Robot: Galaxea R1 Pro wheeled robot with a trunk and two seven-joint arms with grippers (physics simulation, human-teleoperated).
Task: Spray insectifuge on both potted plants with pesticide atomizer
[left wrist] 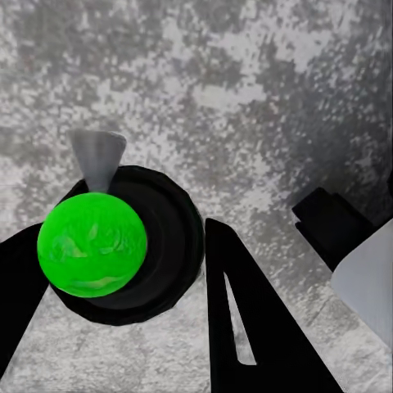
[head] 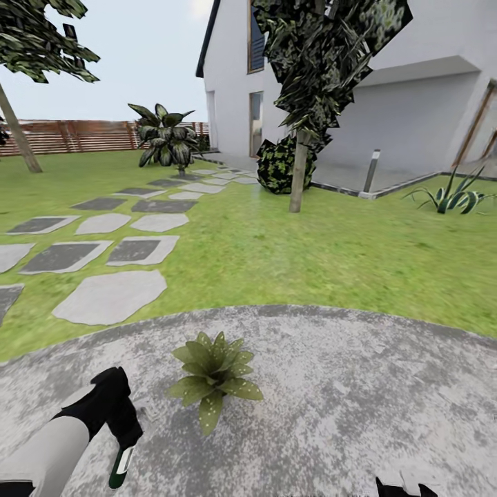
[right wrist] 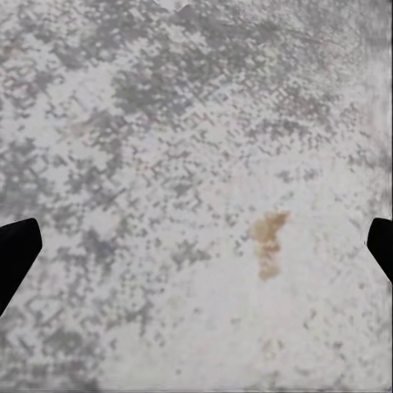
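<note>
dark green-black atomizer [head: 121, 467] (white label) held between left fingers [left wrist: 246, 319]; right fingers [right wrist: 16, 254] wide.

My head cam sits high and tilts forward and down, so I get the round stone patio [head: 359, 386] up close at the bottom, then lawn [head: 297, 248], stepping stones [head: 110, 297], the fence [head: 76, 136] and the white house [head: 421, 103] far back. The left wrist cam looks straight down along the left hand [left wrist: 123, 327], very near the patio [left wrist: 246, 98], nearly end-on to the atomizer [left wrist: 123, 246]. The right wrist cam also faces down at the same speckled stone [right wrist: 196, 164] from close range, with fingertips [right wrist: 16, 246] at both edges. All three views share the patio surface; the head and left wrist views also share the atomizer [head: 121, 464].
</note>
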